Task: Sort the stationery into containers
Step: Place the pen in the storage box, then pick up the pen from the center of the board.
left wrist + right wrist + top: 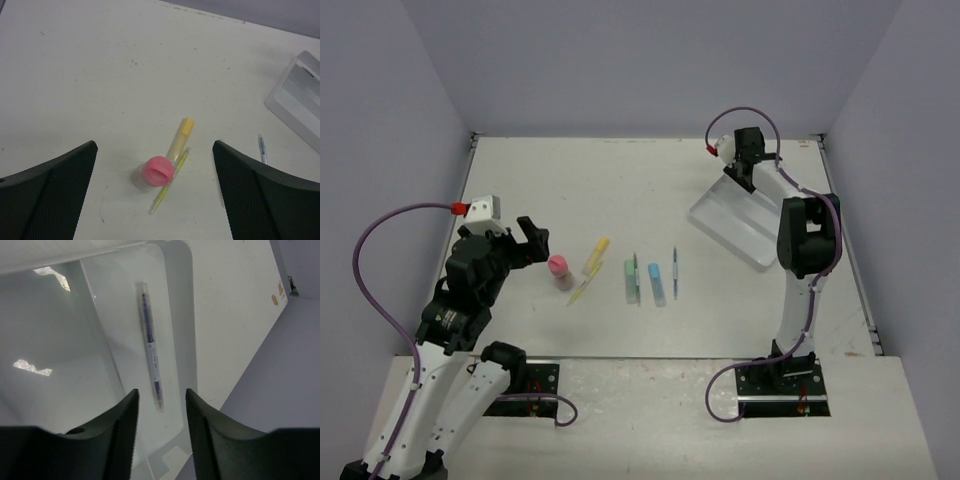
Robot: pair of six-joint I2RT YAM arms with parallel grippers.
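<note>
A stubby pink cylinder (558,266), a yellow marker (596,255) and a thin yellow-green pen (584,287) lie together on the table. To their right lie a green stick (630,280), a thin green pen (637,279), a light-blue stick (657,283) and a slim grey pen (674,272). My left gripper (530,240) is open and empty, just left of the pink cylinder (159,171), which shows between its fingers. My right gripper (738,175) is open and empty over the far end of the clear tray (735,225). A second grey pen (151,352) lies in one tray compartment, below the right gripper (161,395).
The tray (100,340) sits tilted at the back right, near the table's right edge (855,260). In the left wrist view the yellow marker (180,139) and yellow-green pen (170,182) lie close beside the cylinder; the tray corner (300,100) shows far right.
</note>
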